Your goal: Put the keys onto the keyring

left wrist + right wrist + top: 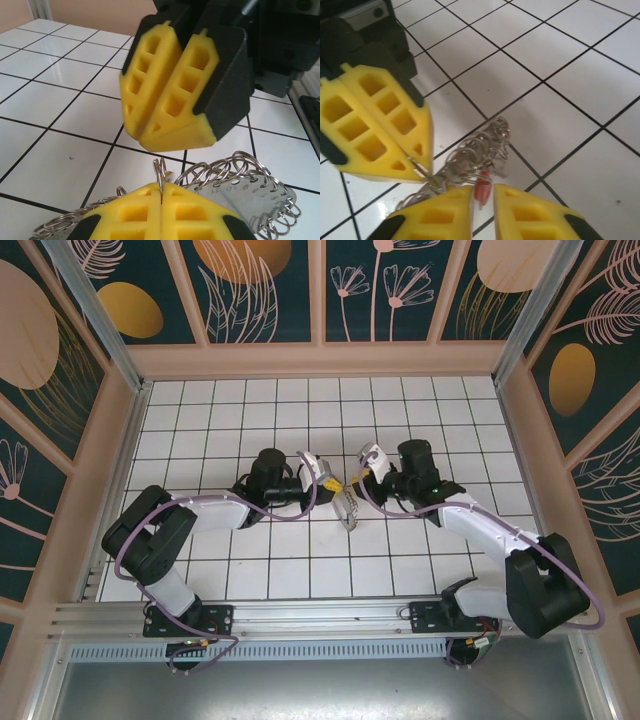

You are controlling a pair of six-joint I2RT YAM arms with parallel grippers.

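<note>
Two grippers meet tip to tip over middle of white tiled table [250, 570]. Left gripper [161, 189] closed, pinches one wire loop of keyring [240, 172]; rest of keyring hangs under fingertips. Right gripper [483, 189] jaws narrowly apart, red head of keys [482, 192] in gap, just beside keyring; real grip or not, cannot tell.

Yellow finger pads [435, 217], silver keyring [475, 150], red-headed keys [482, 190], white tiles [560, 115] with black grid lines
</note>
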